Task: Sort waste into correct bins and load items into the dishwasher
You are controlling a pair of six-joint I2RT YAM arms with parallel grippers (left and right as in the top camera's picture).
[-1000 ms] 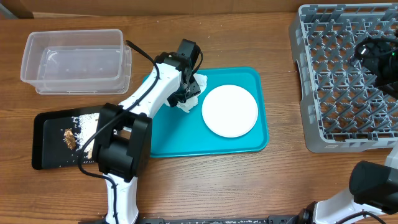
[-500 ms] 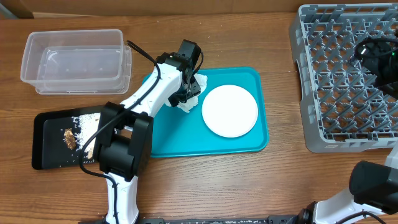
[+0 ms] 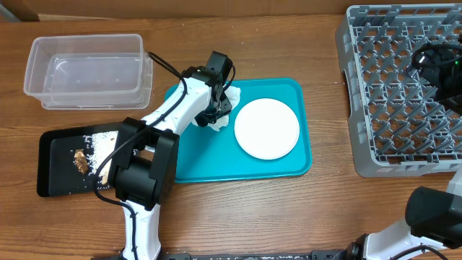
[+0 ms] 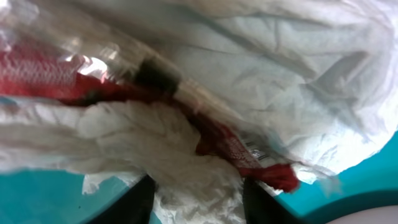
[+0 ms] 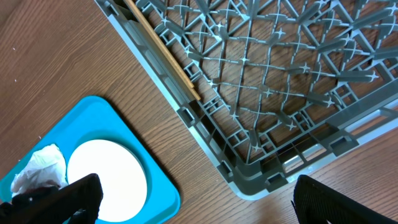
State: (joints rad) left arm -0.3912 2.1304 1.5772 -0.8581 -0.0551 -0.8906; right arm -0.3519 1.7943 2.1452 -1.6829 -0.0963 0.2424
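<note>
We have the left pincer (image 4: 198, 190) half-closed, pinching the napkin (image 4: 155, 134), wrapper (image 4: 37, 79) just beyond its fingertips. Right pincer (image 5: 196, 202) wide open, empty.

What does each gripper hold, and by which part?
Left gripper has the crumpled napkin between its fingers at one bunched edge; whether the grip is firm cannot be told. Right gripper, open, holds nothing.

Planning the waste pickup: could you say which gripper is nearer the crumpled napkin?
Left. The left gripper is at the napkin, fingers flanking it; the right gripper hovers over the dish rack, far off.
</note>
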